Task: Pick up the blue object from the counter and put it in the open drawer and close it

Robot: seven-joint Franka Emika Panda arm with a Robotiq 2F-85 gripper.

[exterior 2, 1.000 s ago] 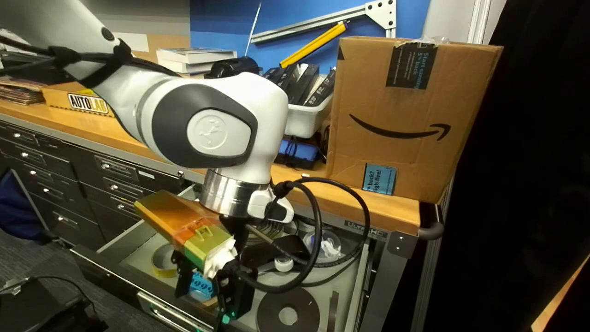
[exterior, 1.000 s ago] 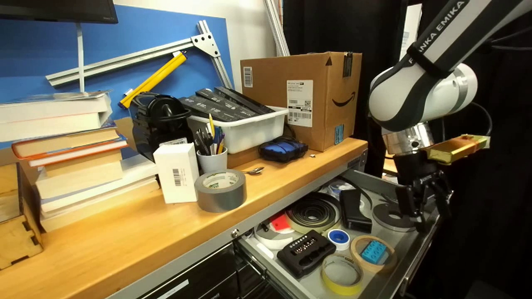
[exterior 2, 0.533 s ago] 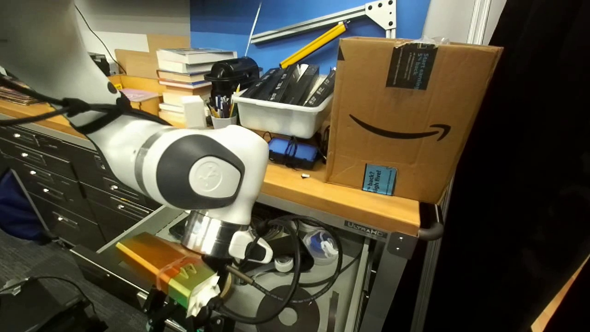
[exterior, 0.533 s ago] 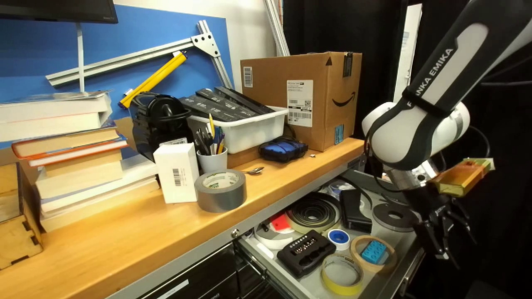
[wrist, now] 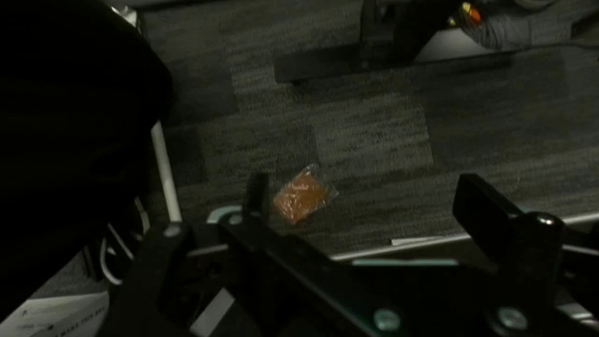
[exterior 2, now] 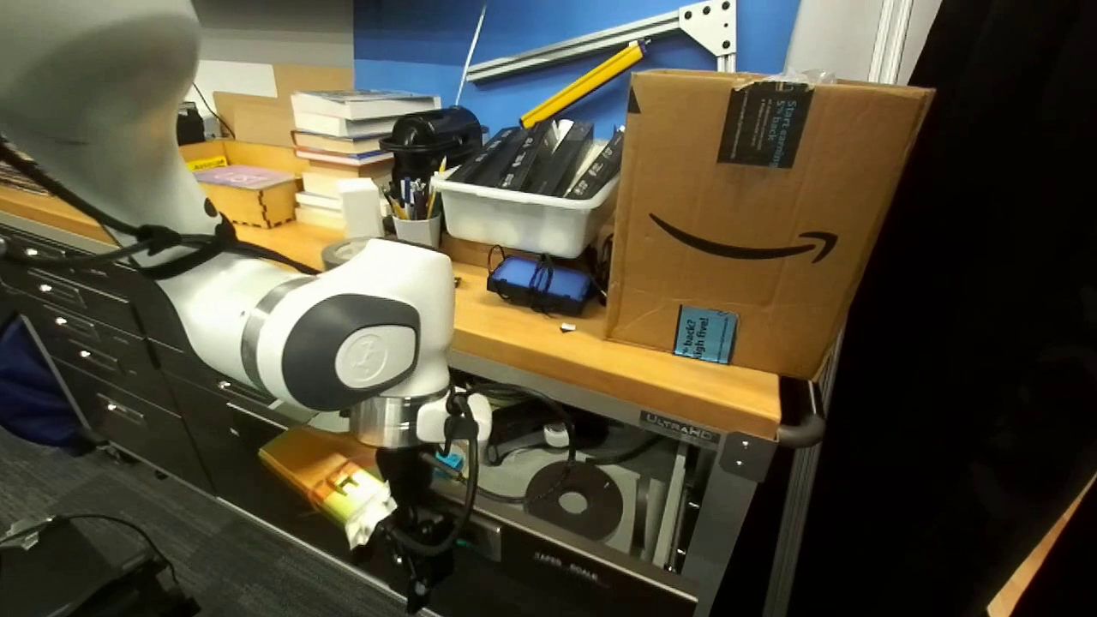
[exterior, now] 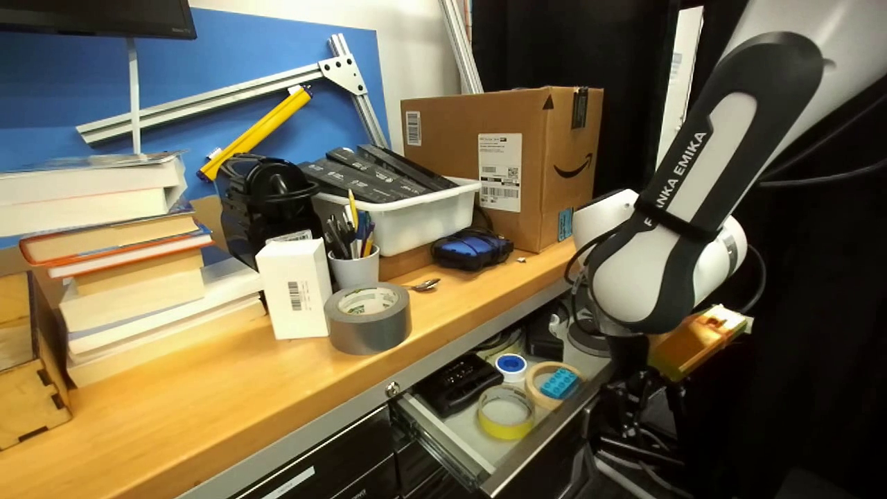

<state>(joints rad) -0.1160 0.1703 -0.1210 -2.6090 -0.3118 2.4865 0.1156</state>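
Drawer [exterior: 466, 430], partly out from under the tabletop [exterior: 229, 388], holds the blue block [exterior: 560, 382] at the opening of a tan tape ring [exterior: 532, 388]; whether it sits fully inside or partly on the rim is unclear. A yellow tape ring [exterior: 506, 432] and a white-and-blue spool [exterior: 511, 367] lie flat nearby, low enough, it seems, to pass beneath the wood. The hand [wrist: 367, 199] grips nothing, its fingers [wrist: 484, 208] spread wide with carpet [wrist: 369, 135] showing between, likely because the block needs no holding there. In both exterior views it hangs outside the drawer, by the front panel [exterior 2: 548, 591], presumably to push that inward; contact cannot be made out. Closing looks like the present step; an off-centre push could jam it.
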